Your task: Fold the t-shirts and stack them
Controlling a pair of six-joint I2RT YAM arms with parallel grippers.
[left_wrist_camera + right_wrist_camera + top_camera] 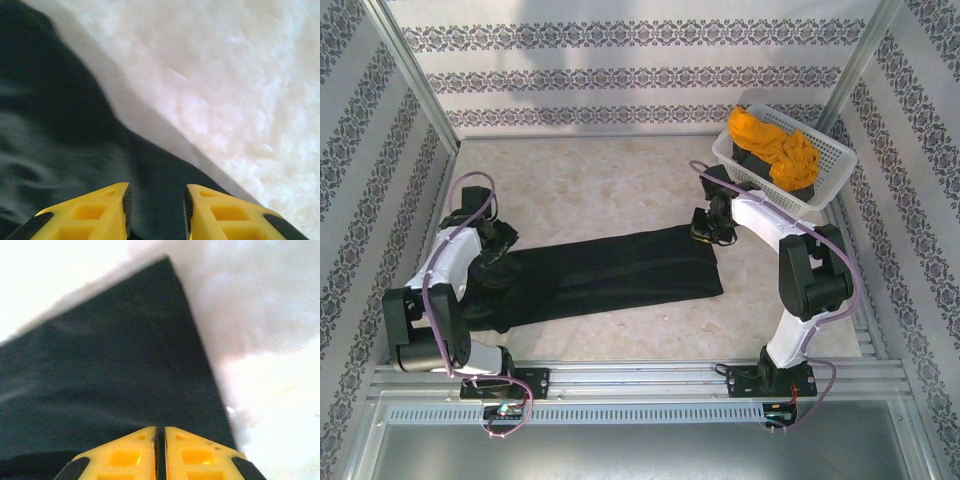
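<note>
The black shirt (610, 275) lies flat on the table (600, 190) as one long strip, running from left to right in front of both arms. I judge that it is set this way so each arm can take one end for the next fold.

The right tool (161, 432) is at the far right corner of the strip. Its fingers are almost together and are above the cloth, not pinching its edge. The left tool (156, 200) is at the left end, and its fingers stand a little apart with black cloth between them. I cannot tell whether they grip it.

The left arm is bent low, with its wrist turned inward. The right arm has its elbow high and its forearm reaching down to the corner.

The orange shirt (775, 140) is in the basket (760, 185), not yet folded.
</note>
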